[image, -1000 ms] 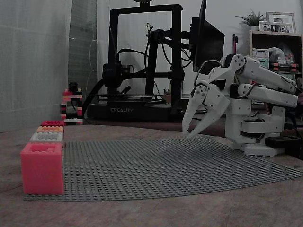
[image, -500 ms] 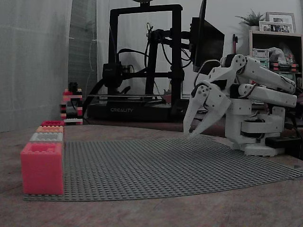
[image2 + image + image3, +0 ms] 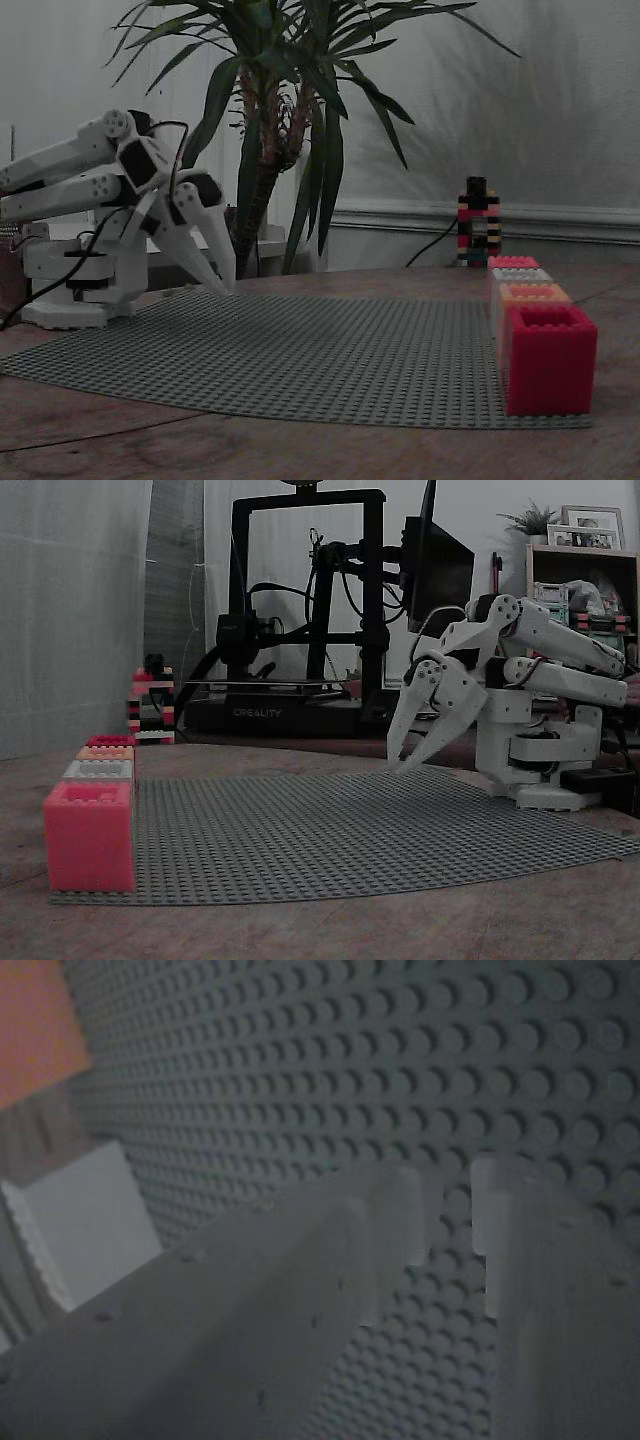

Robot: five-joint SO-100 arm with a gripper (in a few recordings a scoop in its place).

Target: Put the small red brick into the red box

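Note:
The red box [image 3: 110,740] is the far end of a row of brick boxes at the left edge of the grey baseplate [image 3: 330,830]; seen from the other side, the red box [image 3: 548,358] is the nearest of the row. The small red brick is out of view. My white gripper [image 3: 397,764] points down at the baseplate's far right part, its tips just above the studs, also seen from the other side as the gripper [image 3: 222,288]. In the wrist view the gripper [image 3: 448,1210] stands open by a narrow gap, with only baseplate [image 3: 400,1060] studs between the fingers.
The row also holds a pink-salmon box [image 3: 88,835], a grey box [image 3: 98,770] and an orange box [image 3: 105,752]. A small brick tower [image 3: 150,705] stands behind the row. A 3D printer [image 3: 300,610] sits behind the table, and a potted plant [image 3: 280,120] on the other side.
Nothing has moved.

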